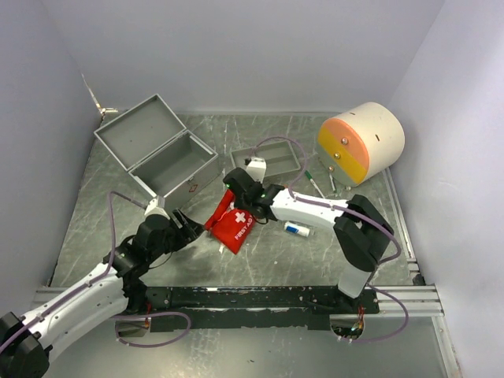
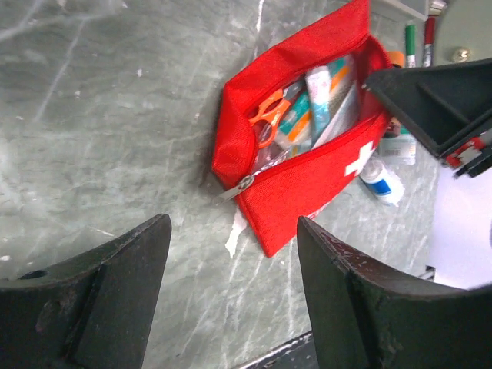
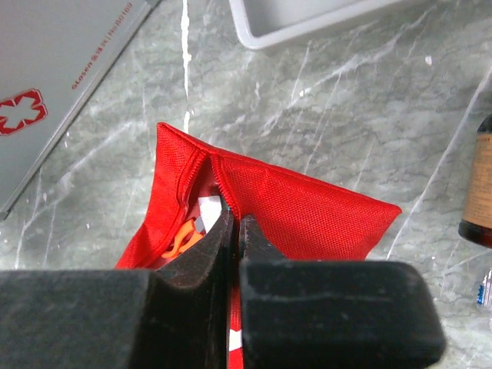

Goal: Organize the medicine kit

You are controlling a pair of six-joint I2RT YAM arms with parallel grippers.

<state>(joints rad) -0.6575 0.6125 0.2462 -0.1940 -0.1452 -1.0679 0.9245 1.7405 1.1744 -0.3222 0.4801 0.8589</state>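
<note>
Because it is sheet metal with a hinged lid, the silvery-grey rectangular metal medicine kit should handle as a stiff, fairly heavy box with smooth walls that a gripper could slide on. It stands at the far left of the marbled grey table, lid thrown back and the body empty as far as the top view shows. The lid handle is not visible, so the thin upper rim of a wall looks like the likeliest place to pinch it. Just beside its near corner lies the soft red fabric first-aid pouch with a white cross, unzipped, with orange-handled scissors and packets showing inside. It is limp and could spill if tipped. The right gripper is clamped on the pouch's fabric edge at the end of the zip. The left gripper hangs with its jaws spread and holding nothing, near the pouch's other end. Farther out are a shallow grey divided plastic tray and a small white bottle.
</note>
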